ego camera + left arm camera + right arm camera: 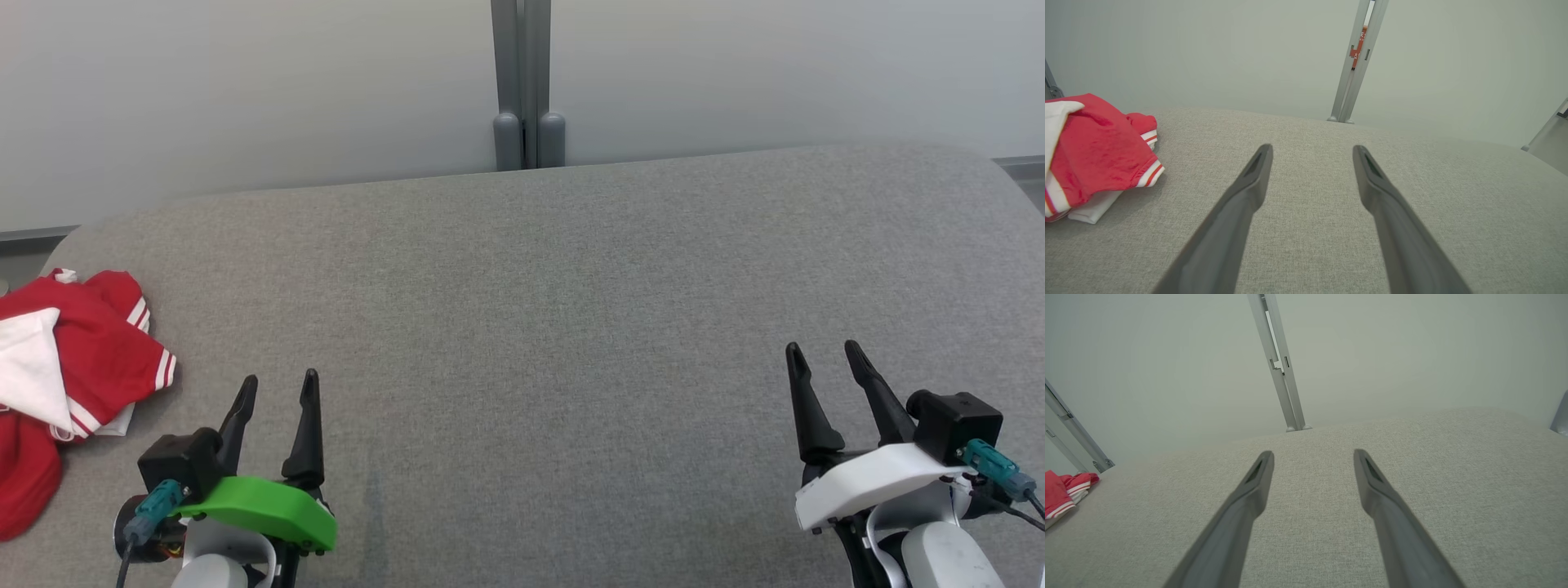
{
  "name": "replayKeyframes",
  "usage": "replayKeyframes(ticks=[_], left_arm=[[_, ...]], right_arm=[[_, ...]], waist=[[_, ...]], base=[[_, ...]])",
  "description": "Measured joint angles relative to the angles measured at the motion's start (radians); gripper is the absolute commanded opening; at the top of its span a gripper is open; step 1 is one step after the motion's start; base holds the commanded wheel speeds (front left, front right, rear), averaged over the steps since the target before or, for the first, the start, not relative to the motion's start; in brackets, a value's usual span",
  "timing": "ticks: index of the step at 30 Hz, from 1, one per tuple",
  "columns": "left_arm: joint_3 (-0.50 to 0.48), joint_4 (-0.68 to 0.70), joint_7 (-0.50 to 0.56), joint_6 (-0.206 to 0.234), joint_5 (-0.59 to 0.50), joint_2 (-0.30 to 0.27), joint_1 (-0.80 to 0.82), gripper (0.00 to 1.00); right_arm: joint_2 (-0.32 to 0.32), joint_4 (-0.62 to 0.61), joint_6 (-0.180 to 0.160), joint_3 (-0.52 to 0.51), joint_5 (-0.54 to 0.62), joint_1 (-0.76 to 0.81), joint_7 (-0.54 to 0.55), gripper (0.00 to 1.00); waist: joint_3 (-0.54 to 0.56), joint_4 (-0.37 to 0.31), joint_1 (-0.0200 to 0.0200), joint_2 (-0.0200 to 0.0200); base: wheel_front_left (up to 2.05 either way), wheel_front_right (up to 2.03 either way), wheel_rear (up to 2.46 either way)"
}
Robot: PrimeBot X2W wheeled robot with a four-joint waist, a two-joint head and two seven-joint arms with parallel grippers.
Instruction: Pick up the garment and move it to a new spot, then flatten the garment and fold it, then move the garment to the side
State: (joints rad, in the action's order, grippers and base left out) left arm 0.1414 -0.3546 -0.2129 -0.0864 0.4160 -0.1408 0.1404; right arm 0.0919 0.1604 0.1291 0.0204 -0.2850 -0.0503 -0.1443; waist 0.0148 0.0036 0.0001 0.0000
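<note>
A crumpled red and white garment [73,376] with striped cuffs lies bunched at the far left edge of the grey cushioned surface [555,327]. The same garment [1094,163] sits left of my left fingers in the left wrist view, and the garment [1063,492] peeks in at the left edge of the right wrist view. My left gripper [277,390] hovers open just right of the garment, apart from it. Far off at the lower right, my right gripper [823,353] is open too, with nothing between its fingers.
A pale wall panel with a grey upright post [522,82] stands behind the surface. The surface's rounded far edge runs across the back, and its left edge lies under the garment.
</note>
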Motion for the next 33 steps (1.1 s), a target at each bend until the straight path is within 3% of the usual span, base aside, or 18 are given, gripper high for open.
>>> replayKeyframes(ticks=[33], left_arm=[[0.017,-0.067,-0.051,0.034,-0.145,-0.002,0.014,1.00]], right_arm=[[-0.016,0.006,0.001,-0.015,0.134,0.016,-0.034,1.00]], waist=[[0.004,0.003,0.0000,0.0000]], base=[[0.00,0.00,0.00]])
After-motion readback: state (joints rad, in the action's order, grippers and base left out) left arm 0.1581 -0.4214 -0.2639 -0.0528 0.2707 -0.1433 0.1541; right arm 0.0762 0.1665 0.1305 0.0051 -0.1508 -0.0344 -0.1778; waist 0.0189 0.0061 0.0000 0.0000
